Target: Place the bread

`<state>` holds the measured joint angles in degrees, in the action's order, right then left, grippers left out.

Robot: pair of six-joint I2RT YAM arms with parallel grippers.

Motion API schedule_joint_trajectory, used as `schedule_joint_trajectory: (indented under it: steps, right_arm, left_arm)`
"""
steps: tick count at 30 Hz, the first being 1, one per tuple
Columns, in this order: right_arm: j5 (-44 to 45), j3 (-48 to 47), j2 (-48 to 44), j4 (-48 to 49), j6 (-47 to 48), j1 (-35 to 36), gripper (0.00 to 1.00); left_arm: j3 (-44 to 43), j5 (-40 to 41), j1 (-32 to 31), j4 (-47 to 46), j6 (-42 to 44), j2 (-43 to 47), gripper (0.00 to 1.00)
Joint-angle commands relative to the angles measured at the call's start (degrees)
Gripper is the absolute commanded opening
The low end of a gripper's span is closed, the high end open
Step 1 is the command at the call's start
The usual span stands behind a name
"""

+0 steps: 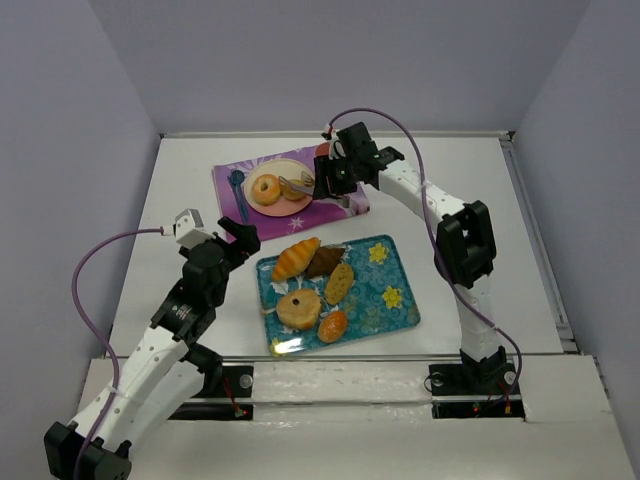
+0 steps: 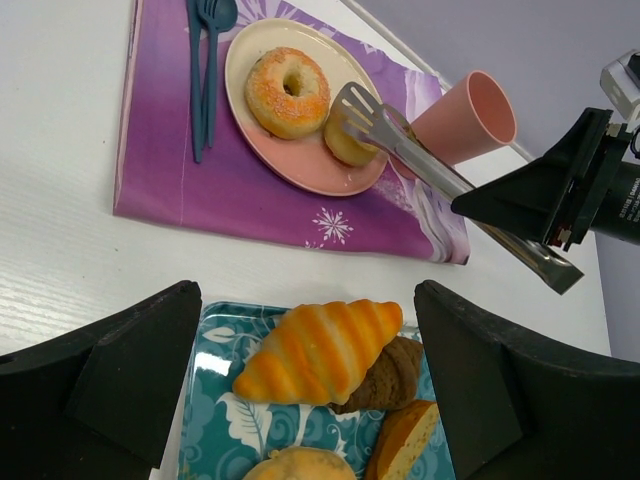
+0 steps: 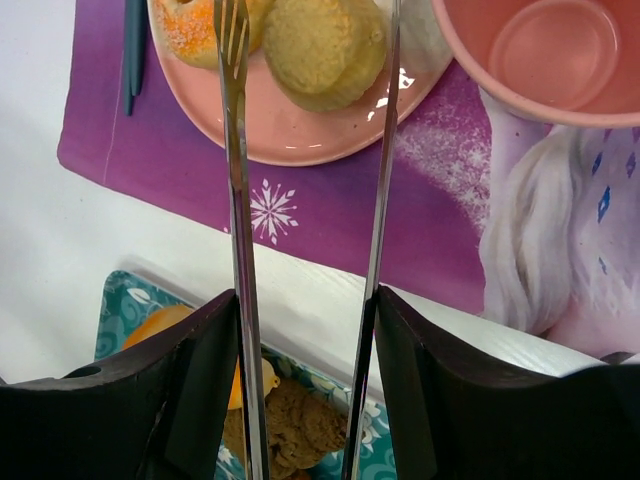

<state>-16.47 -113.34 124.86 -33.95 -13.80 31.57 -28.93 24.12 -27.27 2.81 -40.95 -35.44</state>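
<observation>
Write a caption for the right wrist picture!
Tongs in the right gripper spread around a round bun on the pink plate, beside the pink cup.

In the right wrist view the top edge cuts off the plate (image 3: pixel 300 140), the donut (image 3: pixel 185 30), the bun (image 3: pixel 325 50) and the cup (image 3: pixel 545 50) (the cup also leaves at the right). Both arms of the tongs (image 3: pixel 237 200) reach that edge. Of the tray (image 3: pixel 125 300) only a corner shows, and the croissant (image 3: pixel 165 322) is mostly behind a finger (image 3: pixel 150 400) of the right claw (image 3: pixel 305 300). In the left wrist view the tray runs under the bottom edge, its sides covered by the fingers (image 2: pixel 120 380) of the left claw (image 2: pixel 308 300); the brown bread (image 2: pixel 395 370) lies partly under the croissant. From above, the cup is nearly all behind the right claw.
</observation>
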Motion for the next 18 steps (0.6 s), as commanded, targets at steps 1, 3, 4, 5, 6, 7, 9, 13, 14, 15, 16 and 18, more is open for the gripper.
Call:
schedule_joint_trajectory:
  steps: [1, 3, 4, 5, 6, 7, 9, 13, 14, 15, 16, 18]
  right_arm:
    - [1.0, -1.62, -4.79, 0.29, 1.23, 0.33, 0.6]
    - [1.18, -0.58, -6.72, -0.06, 1.23, 0.33, 0.59]
    - [1.18, 0.04, -7.52, -0.23, 1.23, 0.33, 0.59]
    - [1.26, 0.83, -8.39, -0.32, 1.23, 0.33, 0.59]
    - [1.53, 1.88, -9.45, -0.24, 1.15, 0.33, 0.59]
    - [2.14, 4.24, -11.81, -0.32, 1.15, 0.33, 0.59]
    - [3.46, 6.8, -14.37, -0.67, 1.67, 0.33, 0.59]
    - [4.17, 13.66, -21.75, -0.94, 2.29, 0.33, 0.6]
    - [3.47, 16.72, -25.16, -0.94, 2.64, 0.33, 0.6]
    - [2.33, 18.4, -27.02, -0.85, 2.81, 0.33, 0.59]
    - [2.32, 20.24, -29.04, -0.85, 2.73, 0.33, 0.59]
    - [4.15, 26.64, -35.43, -0.85, 1.5, 0.33, 0.59]
  left_arm:
    - [0.28, 1.28, 0.02, -1.75, 0.78, 0.81, 0.99]
    - [0.28, 1.28, 0.02, -1.67, 0.78, 1.25, 0.99]
    - [0.36, 1.46, 0.11, -1.67, 0.78, 1.25, 0.99]
    - [0.36, 1.63, 0.02, -1.67, 0.78, 1.43, 0.99]
    - [0.36, 1.81, 0.02, -1.58, 0.78, 1.6, 0.99]
    - [0.36, 1.98, 0.11, -1.58, 0.78, 1.69, 0.99]
    - [0.28, 1.98, 0.02, -1.58, 0.78, 1.43, 0.99]
    - [0.1, 3.56, 0.02, -1.4, 0.78, 1.08, 0.99]
    - [0.01, 3.74, 0.02, -1.4, 0.78, 1.08, 0.99]
    - [-0.08, 3.83, 0.02, -1.4, 0.78, 0.99, 0.99]
    - [-0.08, 3.83, 0.11, -1.4, 0.78, 0.99, 0.99]
    - [-0.08, 3.83, 0.02, -1.4, 0.7, 1.07, 0.99]
